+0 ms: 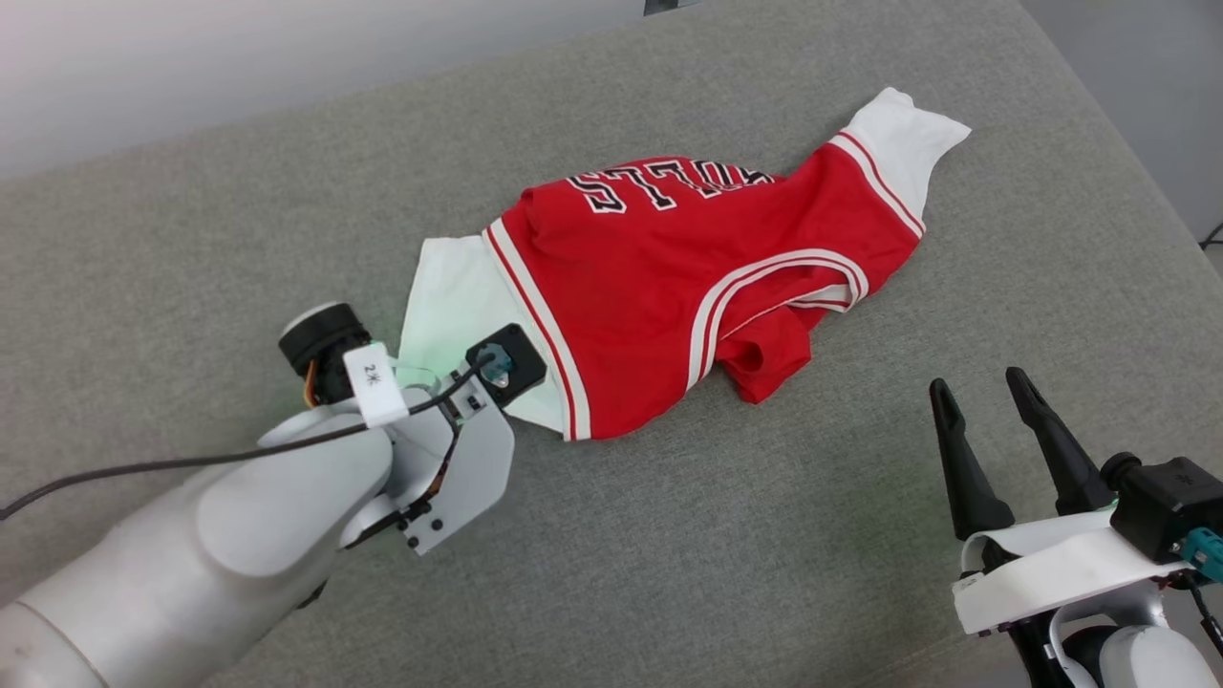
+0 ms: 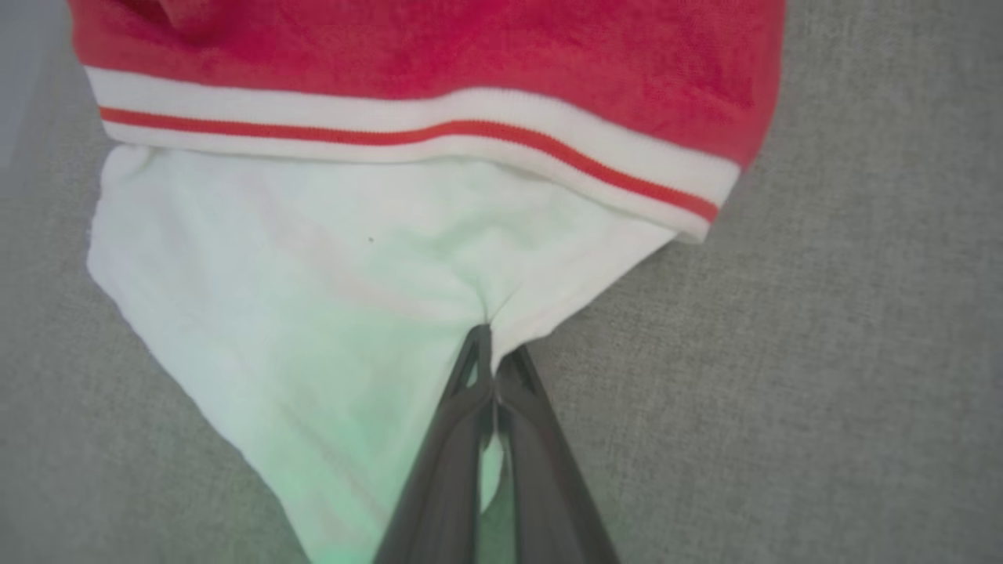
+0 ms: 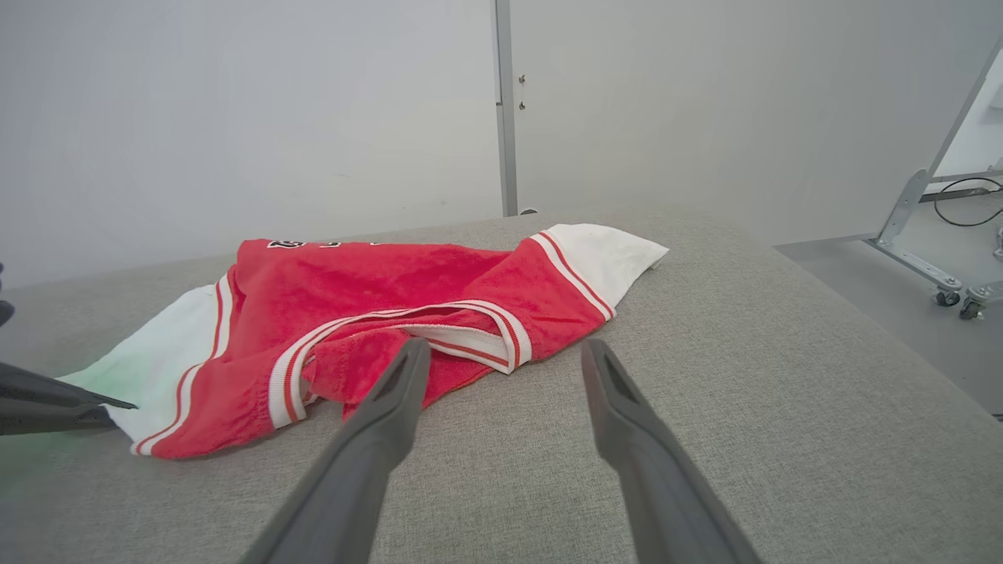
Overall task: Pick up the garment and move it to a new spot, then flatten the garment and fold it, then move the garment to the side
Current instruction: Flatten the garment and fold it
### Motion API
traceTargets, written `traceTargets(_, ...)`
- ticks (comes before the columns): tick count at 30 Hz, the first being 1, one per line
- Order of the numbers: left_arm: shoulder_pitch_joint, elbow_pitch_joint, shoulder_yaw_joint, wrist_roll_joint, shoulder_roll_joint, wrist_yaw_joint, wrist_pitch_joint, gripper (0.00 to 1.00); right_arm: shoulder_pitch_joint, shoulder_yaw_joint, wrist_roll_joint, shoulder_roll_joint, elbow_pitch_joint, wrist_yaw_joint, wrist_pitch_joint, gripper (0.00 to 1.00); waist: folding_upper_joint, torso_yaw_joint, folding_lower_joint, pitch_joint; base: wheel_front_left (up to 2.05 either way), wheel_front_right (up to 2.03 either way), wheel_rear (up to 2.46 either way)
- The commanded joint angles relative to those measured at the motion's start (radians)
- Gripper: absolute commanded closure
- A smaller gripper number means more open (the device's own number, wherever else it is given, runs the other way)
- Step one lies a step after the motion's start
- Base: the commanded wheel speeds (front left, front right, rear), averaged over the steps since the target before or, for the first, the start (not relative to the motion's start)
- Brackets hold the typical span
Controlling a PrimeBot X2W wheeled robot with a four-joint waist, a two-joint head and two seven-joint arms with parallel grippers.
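- The grey cushion (image 1: 726, 535) carries everything. It is a wide upholstered surface whose far edge runs along a pale wall.
- The garment (image 1: 669, 268) lies crumpled about the middle of the cushion. One white sleeve points at the far right corner, the other toward the left edge. Part of the red body is folded over itself on the near side.
- It looks like soft, light, limp towelling-like knit. My guess is that it will sag and bunch from any single hold, cling a little to the cushion's weave, and take no harm from a firm pinch. Hems, sleeve ends and striped trim seem the best places to hold it.
- The right gripper (image 1: 979, 382) hovers over the near right corner. Its jaws are spread with nothing between them, well apart from the cloth.
- The left gripper (image 2: 491, 352) is pinched tight on the edge of the left-hand white sleeve (image 2: 313, 298), where the cloth puckers at its tips.
- The block letters (image 1: 669, 186) are upside down in the head view. They seem to read "BULLS", though a fold hides part.
- A white tag (image 1: 375, 382) on the left wrist reads "2" and a star-like mark.
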Motion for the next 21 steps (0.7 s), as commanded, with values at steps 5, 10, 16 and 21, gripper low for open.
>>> traceTargets(5, 0.019, 0.02, -0.005, -0.007, 0.031, 0.003, -0.02, 1.0, 0.012, -0.013, -0.005, -0.012, -0.01, -0.001, 0.013, 0.0, 0.0, 0.03, 0.0, -0.024, 0.0, 0.0, 0.0)
traceTargets(10, 0.011, 0.015, -0.004, -0.026, 0.079, 0.003, -0.06, 1.0, 0.018, -0.015, -0.005, -0.031, -0.016, -0.001, 0.036, 0.0, 0.0, 0.072, 0.0, -0.05, 0.0, 0.0, 0.0)
traceTargets(16, 0.025, 0.01, -0.004, -0.066, 0.14, 0.003, -0.123, 1.0, -0.008, 0.002, -0.013, -0.089, -0.015, -0.001, 0.095, 0.0, 0.0, 0.127, 0.0, -0.076, 0.0, 0.0, 0.0)
traceTargets(21, 0.037, -0.033, -0.003, -0.06, 0.183, 0.003, -0.125, 1.0, -0.062, 0.081, -0.013, -0.21, -0.004, -0.001, 0.215, 0.0, 0.0, 0.171, 0.0, -0.079, 0.0, 0.0, 0.0)
